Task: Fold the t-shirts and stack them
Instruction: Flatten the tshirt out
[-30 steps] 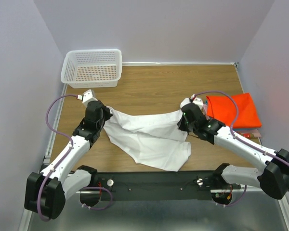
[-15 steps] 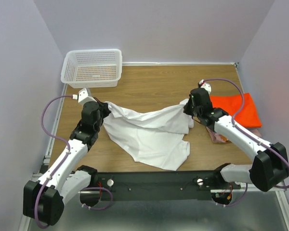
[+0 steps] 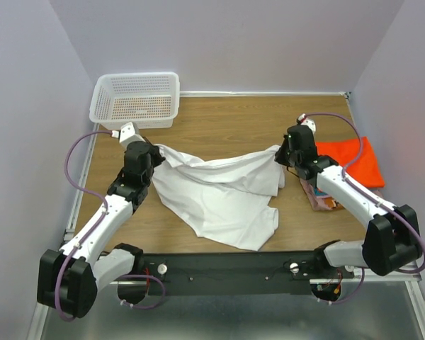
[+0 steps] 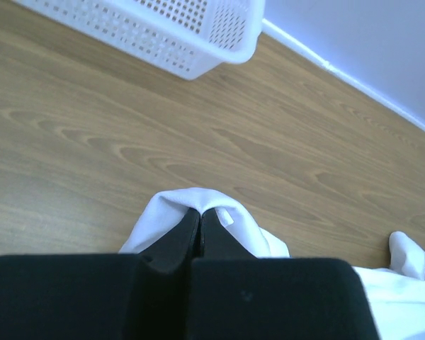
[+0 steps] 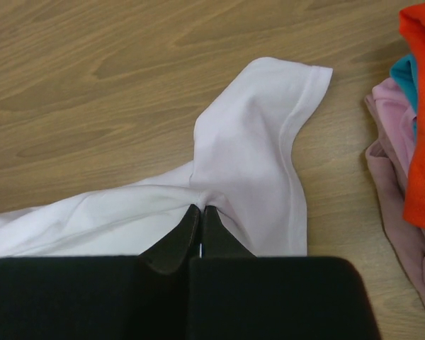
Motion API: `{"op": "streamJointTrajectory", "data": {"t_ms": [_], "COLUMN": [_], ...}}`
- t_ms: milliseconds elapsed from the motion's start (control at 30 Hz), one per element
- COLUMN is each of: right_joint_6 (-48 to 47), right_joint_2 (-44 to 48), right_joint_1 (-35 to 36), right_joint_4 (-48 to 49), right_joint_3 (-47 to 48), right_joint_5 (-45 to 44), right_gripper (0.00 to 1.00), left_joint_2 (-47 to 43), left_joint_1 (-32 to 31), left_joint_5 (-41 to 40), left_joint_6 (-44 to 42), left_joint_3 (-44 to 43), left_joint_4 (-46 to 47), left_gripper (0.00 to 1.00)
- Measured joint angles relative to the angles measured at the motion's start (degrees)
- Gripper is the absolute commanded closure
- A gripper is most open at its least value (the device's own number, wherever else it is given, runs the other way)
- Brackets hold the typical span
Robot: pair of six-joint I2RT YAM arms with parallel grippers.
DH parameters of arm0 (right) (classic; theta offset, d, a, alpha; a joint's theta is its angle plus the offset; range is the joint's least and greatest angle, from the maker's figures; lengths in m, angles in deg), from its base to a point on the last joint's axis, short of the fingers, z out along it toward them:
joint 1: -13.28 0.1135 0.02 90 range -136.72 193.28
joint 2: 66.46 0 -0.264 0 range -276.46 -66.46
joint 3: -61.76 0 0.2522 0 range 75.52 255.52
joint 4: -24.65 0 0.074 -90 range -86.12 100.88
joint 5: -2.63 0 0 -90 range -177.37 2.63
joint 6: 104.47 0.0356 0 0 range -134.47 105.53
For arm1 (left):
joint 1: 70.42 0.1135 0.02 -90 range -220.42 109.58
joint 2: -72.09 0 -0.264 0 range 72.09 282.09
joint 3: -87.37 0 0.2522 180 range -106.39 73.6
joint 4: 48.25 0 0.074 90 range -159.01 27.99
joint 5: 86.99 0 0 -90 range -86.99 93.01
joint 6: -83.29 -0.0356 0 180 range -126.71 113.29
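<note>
The left gripper (image 4: 200, 212) and right gripper (image 5: 200, 209) each pinch shut on a far edge of the white t-shirt (image 3: 219, 195), slack across the middle of the bench (image 3: 227, 124); I judge they should pull apart evenly, then lower together. Folded shirts (image 3: 350, 161) lie at the wooden bench's right edge, a mesh basket (image 3: 136, 99) in its far-left corner, pale walls (image 3: 269, 42) around.

Top camera sits high behind the bases, looking down over the whole table (image 3: 227, 120); wrist cameras look down, close, past left gripper (image 4: 200, 211) and right gripper (image 5: 201, 207); all share the white shirt (image 3: 219, 191), top and left the basket (image 3: 134, 122).
</note>
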Motion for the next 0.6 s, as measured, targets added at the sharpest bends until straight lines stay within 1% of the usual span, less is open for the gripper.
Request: {"op": "streamJointTrajectory", "data": {"t_ms": [100,200,233,267,400,600], "right_joint_6": [-1.2,-2.9,-3.7,-4.2,-6.8,-10.2], "right_joint_2": [-0.6,-1.6,-1.7,-1.7,-0.5,6.6], "right_joint_1": [-1.4,-3.5,-4.1,-4.5,-5.2,-5.2], "right_joint_4": [-0.1,-0.2,-0.1,0.3,1.2,1.5], "right_joint_3": [2.1,7.3,9.7,11.8,18.9,26.6], "right_joint_5": [0.5,1.1,1.2,1.3,1.3,1.4], "right_gripper": [1.0,1.0,0.99,1.0,1.0,1.0], "left_joint_2": [0.2,1.6,2.5,2.8,3.8,3.2], "left_joint_1": [0.0,0.0,0.0,0.0,0.0,0.0], "left_joint_5": [0.0,-0.4,-0.5,-0.5,-2.2,-3.1], "left_joint_6": [-1.3,-3.7,-5.1,-5.5,-9.5,-15.5], "left_joint_3": [-1.5,-7.2,-11.1,-12.2,-24.5,-40.6], "left_joint_4": [1.3,1.4,1.7,1.7,1.7,-0.3], "left_gripper": [1.0,1.0,1.0,1.0,1.0,1.0]}}
